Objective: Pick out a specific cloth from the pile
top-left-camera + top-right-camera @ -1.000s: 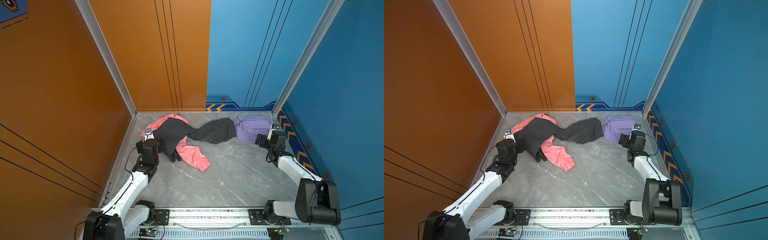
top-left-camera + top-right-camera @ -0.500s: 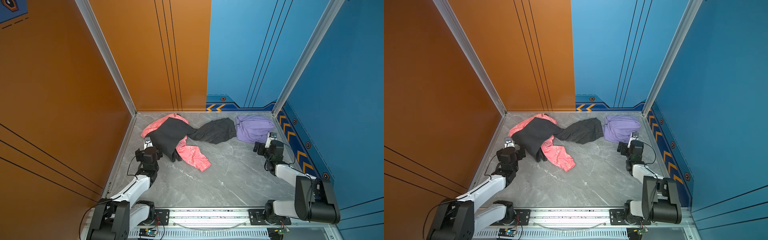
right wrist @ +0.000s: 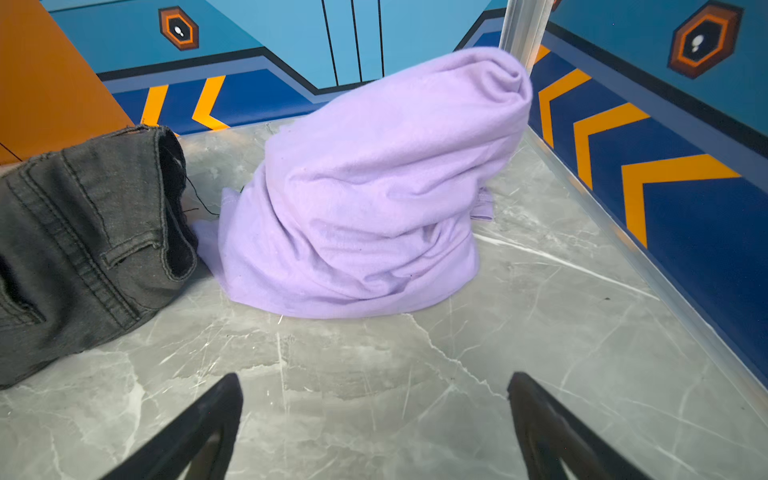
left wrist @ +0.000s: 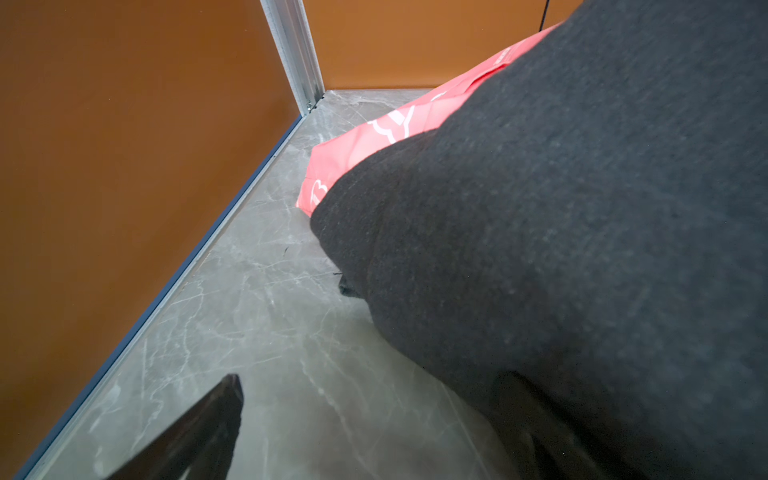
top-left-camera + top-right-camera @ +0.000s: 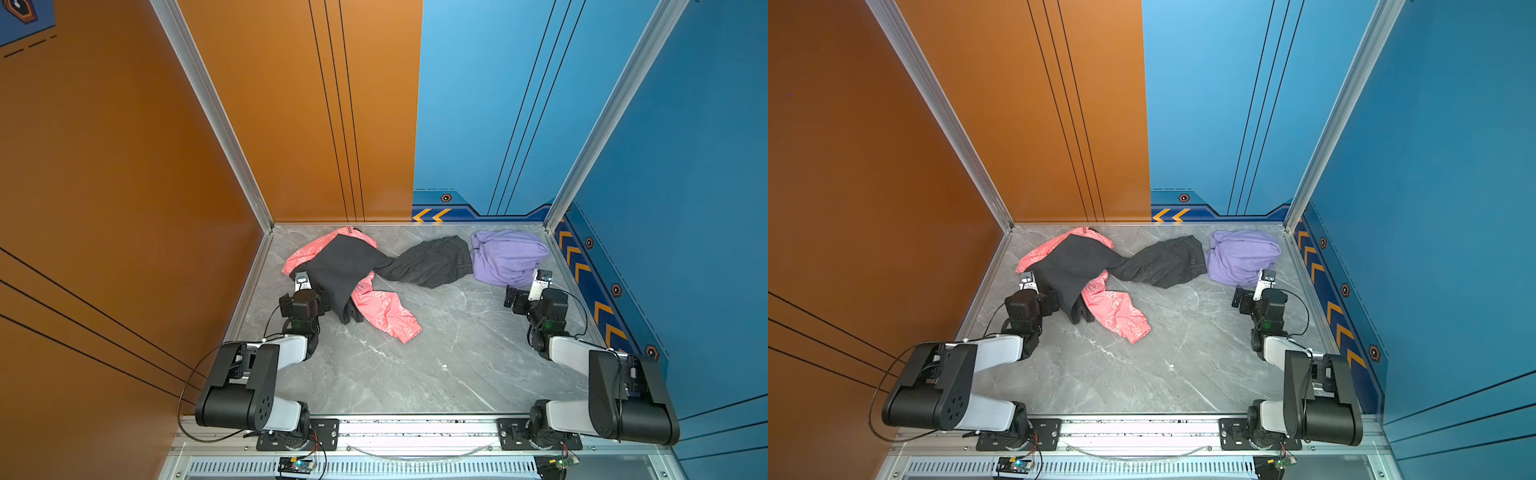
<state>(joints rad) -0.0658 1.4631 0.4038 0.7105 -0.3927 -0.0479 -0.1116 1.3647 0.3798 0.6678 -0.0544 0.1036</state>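
The cloth point(image 3: 365, 187) sits bunched in the far right corner of the counter point(image 3: 374, 353), touching the dark denim point(image 3: 83, 232). The right claw point(image 3: 374, 378), spread wide and empty, faces it: pinch the near fold (clear of the denim). The left claw point(image 5: 306, 296) seems spread too, one finger in front of black fabric point(image 4: 540, 208).

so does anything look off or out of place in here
One thing: one dark finger of the open left pincer blends into the black garment in its wrist view. Loose threads trail from the dark grey denim garment towards the lavender cloth.
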